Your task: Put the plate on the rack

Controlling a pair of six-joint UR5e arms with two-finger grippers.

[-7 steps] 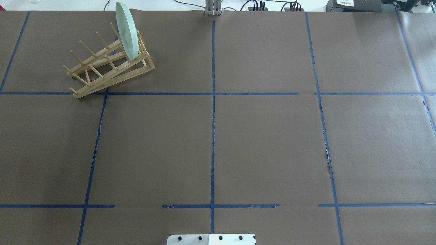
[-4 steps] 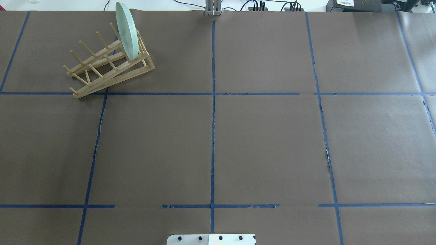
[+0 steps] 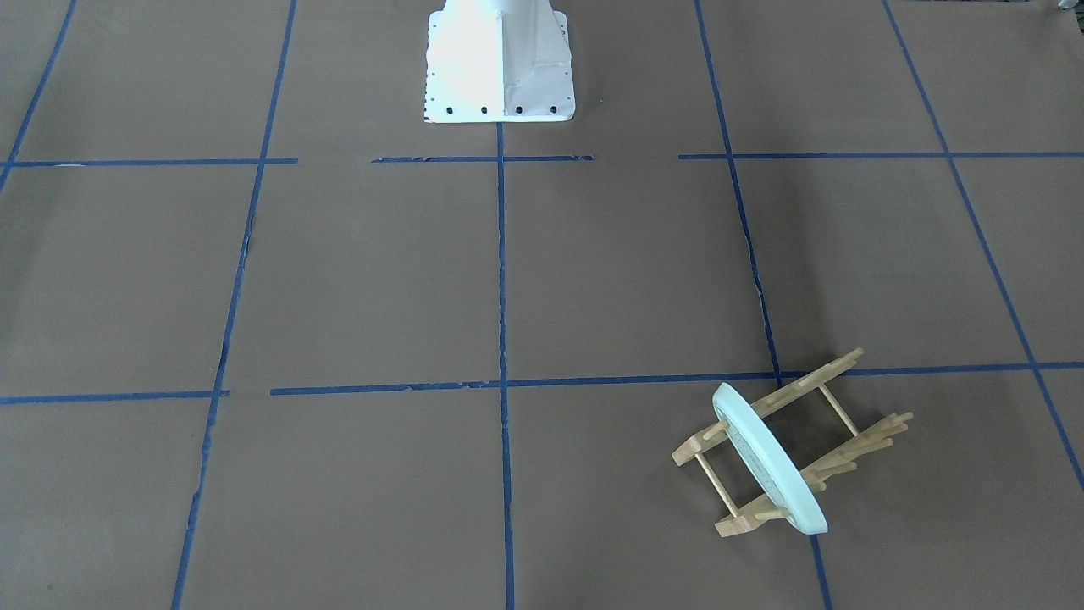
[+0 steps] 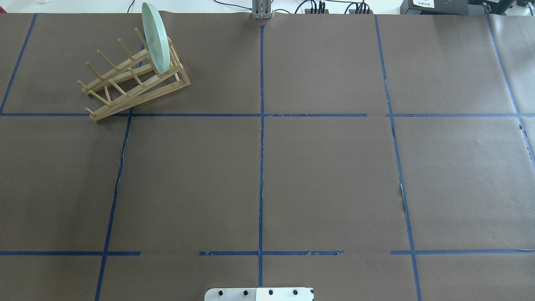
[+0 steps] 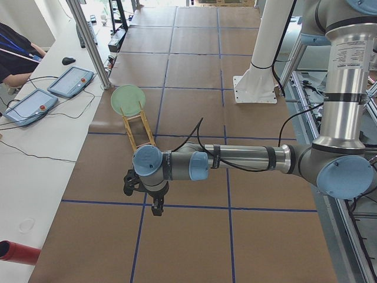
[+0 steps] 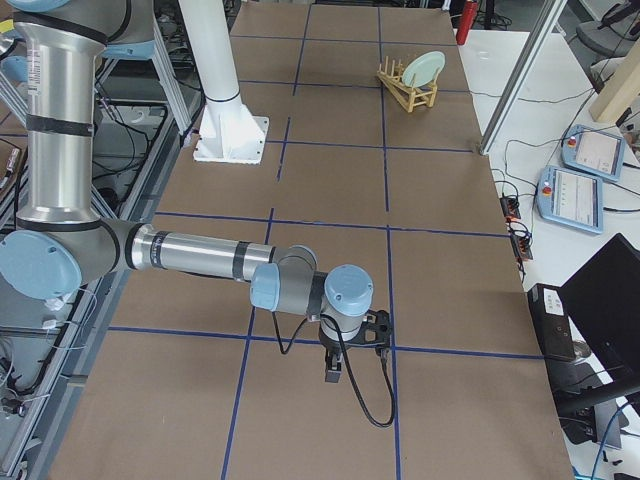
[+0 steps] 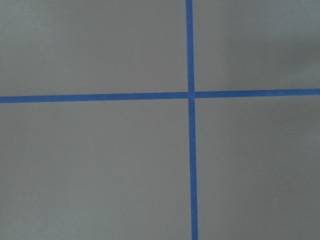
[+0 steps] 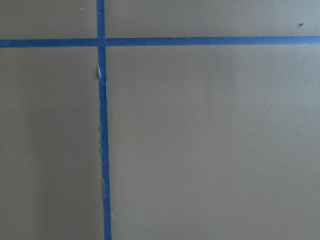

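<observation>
The pale mint-green plate [image 4: 155, 37] stands on edge in the end slot of the light wooden rack [image 4: 142, 90] at the far left of the table. Plate [image 3: 766, 457] and rack [image 3: 735, 525] also show in the front view, near the bottom right. Neither gripper touches them. My left gripper [image 5: 154, 206] shows only in the exterior left view, well above the brown table, nearer the camera than the rack [image 5: 140, 130]. My right gripper [image 6: 335, 372] shows only in the exterior right view, far from the plate [image 6: 425, 68]. I cannot tell whether either is open or shut.
Brown paper with blue tape lines [image 4: 261, 125] covers the table. The white robot base [image 3: 498, 63] stands at the near middle edge. Both wrist views show only paper and tape. Tablets [image 5: 70, 81] and cables lie on the white bench beyond the far edge.
</observation>
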